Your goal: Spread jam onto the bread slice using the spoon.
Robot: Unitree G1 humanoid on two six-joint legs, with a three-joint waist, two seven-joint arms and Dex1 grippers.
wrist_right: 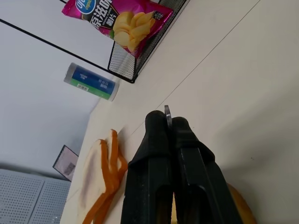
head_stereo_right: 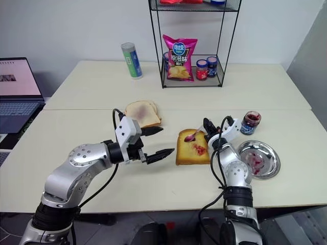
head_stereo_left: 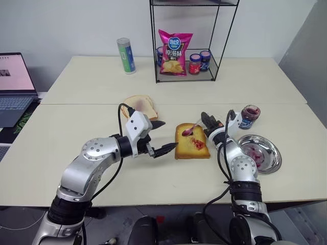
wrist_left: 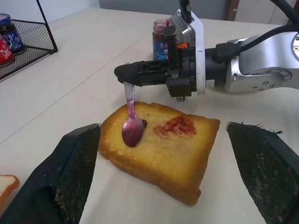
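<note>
Left wrist view: right pincer [wrist_left: 122,73] clamps spoon [wrist_left: 131,122] by handle tip; it may pivot, smearing jam [wrist_left: 175,126] unevenly on bread slice [wrist_left: 161,147]. Left pincer [head_stereo_left: 161,138] gapes empty.

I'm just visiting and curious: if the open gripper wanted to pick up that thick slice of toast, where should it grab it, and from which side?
Probably across two opposite crust edges of the bread slice, coming from the left gripper side, low over the table. The slice lies flat and thick, so its sides offer grip, while jam and the spoon occupy its top.
</note>
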